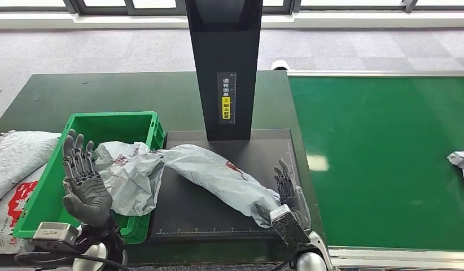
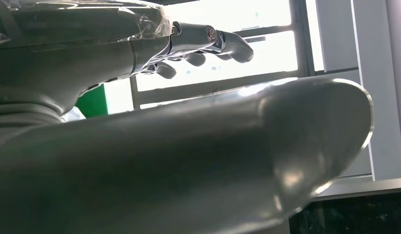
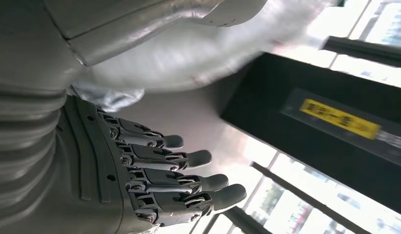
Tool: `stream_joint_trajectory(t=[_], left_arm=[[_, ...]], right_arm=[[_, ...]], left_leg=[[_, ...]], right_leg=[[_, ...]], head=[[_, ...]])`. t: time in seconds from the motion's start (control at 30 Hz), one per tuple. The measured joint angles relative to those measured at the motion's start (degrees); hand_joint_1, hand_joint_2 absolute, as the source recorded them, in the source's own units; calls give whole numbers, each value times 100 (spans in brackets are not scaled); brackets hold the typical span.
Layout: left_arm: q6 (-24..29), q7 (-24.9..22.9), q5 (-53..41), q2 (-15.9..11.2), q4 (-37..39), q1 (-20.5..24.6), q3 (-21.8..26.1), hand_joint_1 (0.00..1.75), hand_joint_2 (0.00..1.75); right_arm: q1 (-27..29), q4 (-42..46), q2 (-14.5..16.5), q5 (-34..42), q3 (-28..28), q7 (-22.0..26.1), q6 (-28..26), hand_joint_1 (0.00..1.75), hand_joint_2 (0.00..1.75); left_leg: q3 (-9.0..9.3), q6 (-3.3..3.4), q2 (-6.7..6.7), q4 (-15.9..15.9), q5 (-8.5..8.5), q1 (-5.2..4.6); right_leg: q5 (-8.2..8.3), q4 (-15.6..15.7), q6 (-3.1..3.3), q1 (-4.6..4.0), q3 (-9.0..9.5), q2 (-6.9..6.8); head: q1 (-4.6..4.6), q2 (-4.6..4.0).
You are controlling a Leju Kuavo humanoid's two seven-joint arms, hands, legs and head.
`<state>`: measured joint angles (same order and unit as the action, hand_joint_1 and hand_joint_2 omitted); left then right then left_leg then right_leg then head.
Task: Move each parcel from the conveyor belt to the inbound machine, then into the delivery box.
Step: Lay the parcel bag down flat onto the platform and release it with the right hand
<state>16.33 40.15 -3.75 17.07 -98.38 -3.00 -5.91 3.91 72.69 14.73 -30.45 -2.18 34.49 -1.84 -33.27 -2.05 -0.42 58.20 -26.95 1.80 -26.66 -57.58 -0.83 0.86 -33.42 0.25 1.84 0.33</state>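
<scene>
Green-topped table: parcel (image 1: 218, 178) lies on the inbound machine (image 1: 187, 217), its end touching the right hand (image 1: 286, 195)'s spread, empty fingers; left hand (image 1: 83, 178) open. Grip mid-bag, then carry it to the delivery box (image 1: 114, 121).

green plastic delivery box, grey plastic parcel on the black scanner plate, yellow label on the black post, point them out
green plastic delivery box (image 1: 114, 117), head view, far rim
grey plastic parcel (image 1: 221, 175), head view, middle of bag
yellow label (image 1: 226, 107), head view, centre of label

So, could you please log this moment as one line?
parcel on inbound machine | right hand beside it, open | left hand open over green box
</scene>
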Motion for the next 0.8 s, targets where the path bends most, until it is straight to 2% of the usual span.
stream_joint_trajectory(t=[0.13,0.3,0.8], left_arm=[[36,0,-78,-40,-4,-14,-8,0,0],[37,1,-156,-80,-51,-50,-8,0,0],[37,1,-165,-110,-83,-79,-8,0,0]], right_arm=[[407,1034,-71,450,-123,169,442,0,175],[718,1930,-119,541,-230,205,576,0,175],[882,2462,-175,544,-271,205,582,0,175]], left_leg=[[-1,0,0,0,-2,0],[-1,1,1,-1,-5,0],[2,1,1,-1,-4,0]], right_leg=[[-1,0,0,0,0,0],[-4,0,-1,0,-1,1],[-3,0,-1,0,3,0]], head=[[0,-1],[-1,-1],[-1,0]])
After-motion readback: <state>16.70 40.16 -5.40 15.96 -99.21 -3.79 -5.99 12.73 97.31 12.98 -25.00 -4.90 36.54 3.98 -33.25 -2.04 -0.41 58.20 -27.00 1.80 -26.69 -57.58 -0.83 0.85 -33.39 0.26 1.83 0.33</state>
